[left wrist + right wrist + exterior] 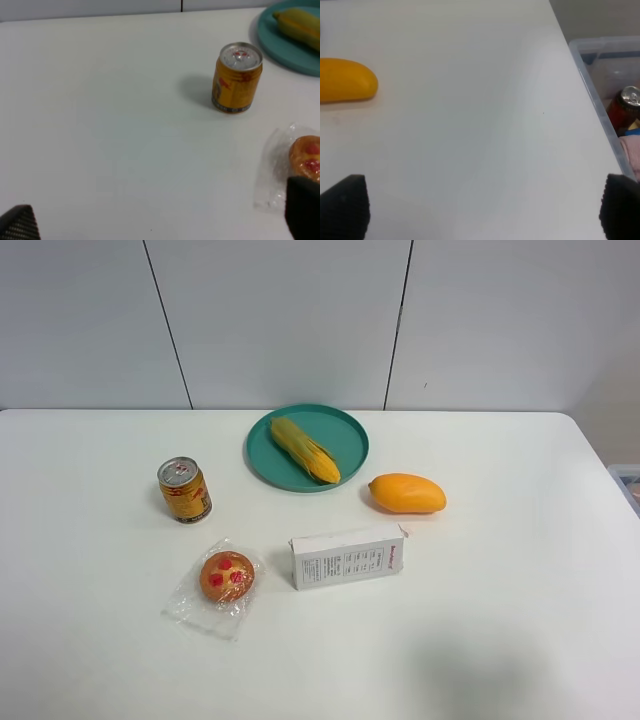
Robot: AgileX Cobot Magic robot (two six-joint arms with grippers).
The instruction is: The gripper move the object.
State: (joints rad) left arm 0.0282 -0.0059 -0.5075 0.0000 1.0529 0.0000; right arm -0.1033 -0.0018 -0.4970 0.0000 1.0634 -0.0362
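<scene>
The ear of corn, yellow kernels with a green husk, lies slanted on a teal plate at the back middle of the table. Its husk end also shows on the plate in the left wrist view. No arm shows in the exterior high view. My left gripper is open and empty; only its dark fingertips show, well short of the corn. My right gripper is open and empty over bare table near the right edge, with dark fingertips at the frame corners.
An orange-yellow mango lies right of the plate. A gold can stands left of it. A wrapped bun and a white box lie in front. A clear bin with a can stands off the table's right edge.
</scene>
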